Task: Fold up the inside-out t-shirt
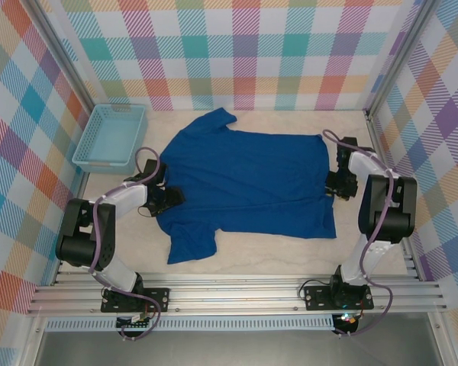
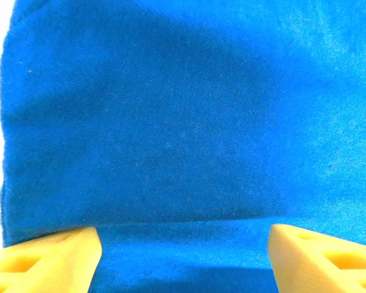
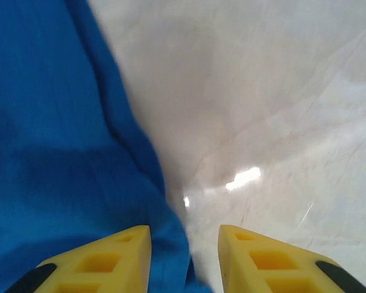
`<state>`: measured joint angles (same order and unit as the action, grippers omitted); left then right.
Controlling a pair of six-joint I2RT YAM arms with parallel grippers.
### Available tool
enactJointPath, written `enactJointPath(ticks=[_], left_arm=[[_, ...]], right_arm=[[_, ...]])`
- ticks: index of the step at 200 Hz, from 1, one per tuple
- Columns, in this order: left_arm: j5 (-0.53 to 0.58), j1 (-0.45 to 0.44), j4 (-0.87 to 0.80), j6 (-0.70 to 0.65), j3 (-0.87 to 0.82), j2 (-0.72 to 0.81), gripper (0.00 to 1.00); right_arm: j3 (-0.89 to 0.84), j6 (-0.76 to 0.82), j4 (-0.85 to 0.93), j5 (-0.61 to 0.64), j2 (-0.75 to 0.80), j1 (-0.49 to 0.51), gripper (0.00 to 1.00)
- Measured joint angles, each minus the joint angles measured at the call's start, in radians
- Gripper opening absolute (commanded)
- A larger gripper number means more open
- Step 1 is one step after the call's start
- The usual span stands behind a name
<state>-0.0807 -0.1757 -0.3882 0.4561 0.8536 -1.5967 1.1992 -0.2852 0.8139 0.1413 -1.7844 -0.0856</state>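
t-shirt (image 1: 244, 179) flat | basket (image 1: 111, 136) far-left, apart | left gripper (image 2: 184, 235) spread | right gripper (image 3: 184, 231) parted at hem

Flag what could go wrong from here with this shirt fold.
1. The right pincer stands open with only the edge of the shirt between its jaws; closing here might catch a single layer or miss the cloth.
2. The left pincer is open over flat cloth rather than an edge; a grip there could bunch the shirt instead of lifting it cleanly.
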Motion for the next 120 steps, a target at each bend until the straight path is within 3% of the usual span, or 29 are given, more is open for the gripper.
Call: enactJointPath(ticks=[36, 79, 120], left_arm=[[0.006, -0.007, -0.051, 0.000, 0.002, 0.045, 0.75], [0.011, -0.043, -0.106, 0.005, 0.014, 0.193, 0.75], [0.007, -0.061, -0.109, 0.016, 0.025, 0.210, 0.75]], right_arm=[[-0.142, -0.046, 0.019, -0.117, 0.171, 0.001, 0.33], [-0.222, -0.082, 0.037, -0.131, 0.233, 0.001, 0.24], [-0.256, -0.097, 0.014, -0.163, 0.212, 0.001, 0.32]])
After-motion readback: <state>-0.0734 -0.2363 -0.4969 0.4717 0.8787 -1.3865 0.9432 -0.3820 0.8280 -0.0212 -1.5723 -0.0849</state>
